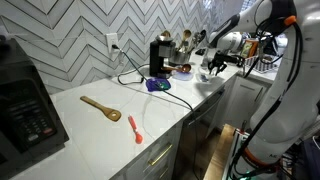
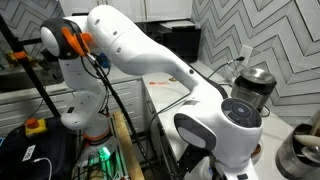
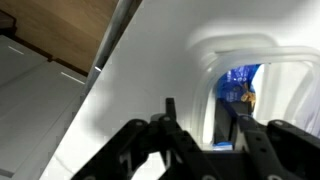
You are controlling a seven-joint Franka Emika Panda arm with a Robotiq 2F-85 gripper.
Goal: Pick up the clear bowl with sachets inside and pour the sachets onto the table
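Note:
In the wrist view the clear bowl stands on the white table, and its pale rim curves across the upper right. My gripper is open, with its two black fingers on either side of the bowl's near wall. A blue patch shows through the bowl. I cannot make out the sachets. In an exterior view my gripper is low over the far end of the table, and the bowl is under it. In an exterior view the arm fills the picture.
A wooden spoon and an orange-red utensil lie mid-counter. A purple-blue object, a black coffee machine and a brown bowl stand near my gripper. A black appliance is at the near end. A blender stands behind the arm.

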